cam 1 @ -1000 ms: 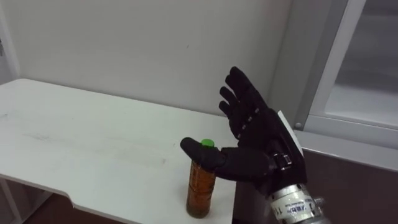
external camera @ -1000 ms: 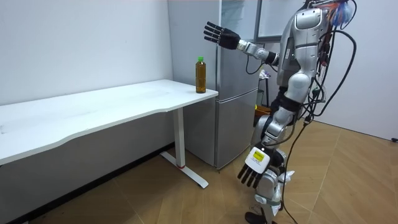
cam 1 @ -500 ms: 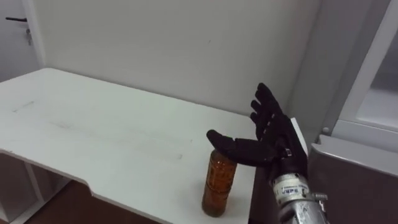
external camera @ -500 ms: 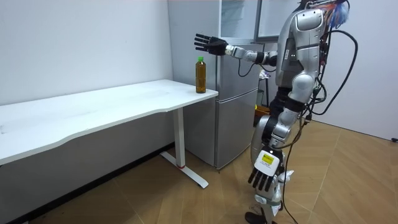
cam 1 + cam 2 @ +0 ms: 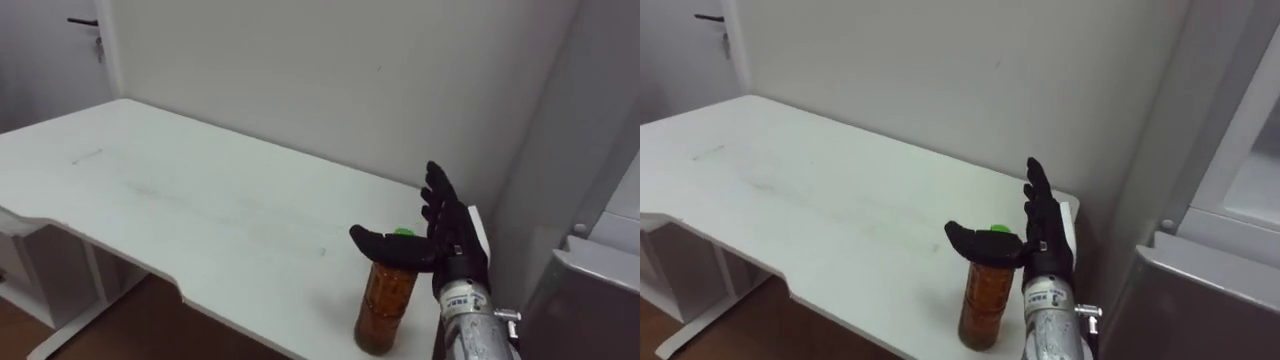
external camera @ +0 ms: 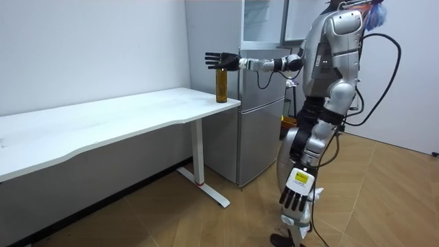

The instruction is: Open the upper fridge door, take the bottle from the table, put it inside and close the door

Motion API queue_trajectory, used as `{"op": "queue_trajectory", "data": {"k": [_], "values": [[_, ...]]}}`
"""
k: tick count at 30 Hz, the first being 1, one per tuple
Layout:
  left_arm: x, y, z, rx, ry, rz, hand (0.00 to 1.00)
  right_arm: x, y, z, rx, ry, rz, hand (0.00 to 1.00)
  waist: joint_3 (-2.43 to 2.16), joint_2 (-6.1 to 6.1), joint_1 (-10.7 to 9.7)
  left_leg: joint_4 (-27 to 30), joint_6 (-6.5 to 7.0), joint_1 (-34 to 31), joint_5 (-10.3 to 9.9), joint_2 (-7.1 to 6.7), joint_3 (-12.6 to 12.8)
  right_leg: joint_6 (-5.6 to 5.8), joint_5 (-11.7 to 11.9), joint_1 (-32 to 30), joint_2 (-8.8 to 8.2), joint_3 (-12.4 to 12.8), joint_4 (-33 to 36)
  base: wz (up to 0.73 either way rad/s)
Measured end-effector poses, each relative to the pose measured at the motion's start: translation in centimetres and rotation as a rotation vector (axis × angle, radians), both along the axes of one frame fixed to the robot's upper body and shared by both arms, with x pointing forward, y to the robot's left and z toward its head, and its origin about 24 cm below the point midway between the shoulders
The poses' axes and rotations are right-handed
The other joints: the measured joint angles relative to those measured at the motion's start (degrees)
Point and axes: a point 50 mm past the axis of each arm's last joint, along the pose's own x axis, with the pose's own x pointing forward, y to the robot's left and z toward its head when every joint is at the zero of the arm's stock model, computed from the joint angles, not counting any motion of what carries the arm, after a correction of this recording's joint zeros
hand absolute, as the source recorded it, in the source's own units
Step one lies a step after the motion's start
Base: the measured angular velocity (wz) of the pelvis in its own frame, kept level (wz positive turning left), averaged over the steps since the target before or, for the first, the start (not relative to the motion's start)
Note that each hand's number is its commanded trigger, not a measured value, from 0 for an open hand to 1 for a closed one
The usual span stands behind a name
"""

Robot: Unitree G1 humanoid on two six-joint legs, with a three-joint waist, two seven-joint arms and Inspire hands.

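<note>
An amber bottle with a green cap stands upright near the right end of the white table. My right hand is open beside the bottle's top, fingers straight and pointing level. Its thumb reaches across in front of the cap and hides part of it; I cannot tell whether it touches. In the room view the same hand is stretched out level with the top of the bottle. My left hand hangs open low beside my leg.
A grey fridge stands right next to the table's end, the top corner of its lower door close to my right forearm. A plain wall runs behind the table. I stand on the wooden floor in front of the fridge.
My right arm has stretched further toward the room view's left and sunk to the level of the bottle's cap. The eye view has shifted, showing more of the table.
</note>
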Motion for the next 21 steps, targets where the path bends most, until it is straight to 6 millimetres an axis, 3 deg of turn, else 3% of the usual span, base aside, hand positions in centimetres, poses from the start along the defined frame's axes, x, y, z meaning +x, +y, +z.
{"op": "queue_trajectory", "data": {"k": [3,13,21], "values": [[0.2,0.3,0.1,0.01,-0.004,-0.009,0.0,0.2,-0.2,-0.4,-0.01,0.02,-0.012,0.0,0.29,-0.46,0.9,0.0,0.04,-0.3,0.0,-0.09,-0.4,0.05,0.0,0.0,-0.1,-0.5,0.0,0.09],[0.7,0.6,0.3,0.025,-0.009,-0.037,0.0,0.4,0.4,-1.4,-0.058,0.068,0.009,0.0,0.14,-0.83,1.3,0.4,0.09,-0.9,0.0,-0.15,-0.6,0.04,0.0,-0.2,-0.15,-0.7,0.1,0.02],[0.9,0.5,0.3,0.028,0.0,-0.042,0.0,0.0,0.8,-4.0,-0.198,0.166,0.037,0.0,0.19,-0.74,1.3,0.6,0.09,-0.8,0.0,-0.09,-0.6,0.01,0.0,-0.1,-0.13,-0.6,0.3,0.0]]}}
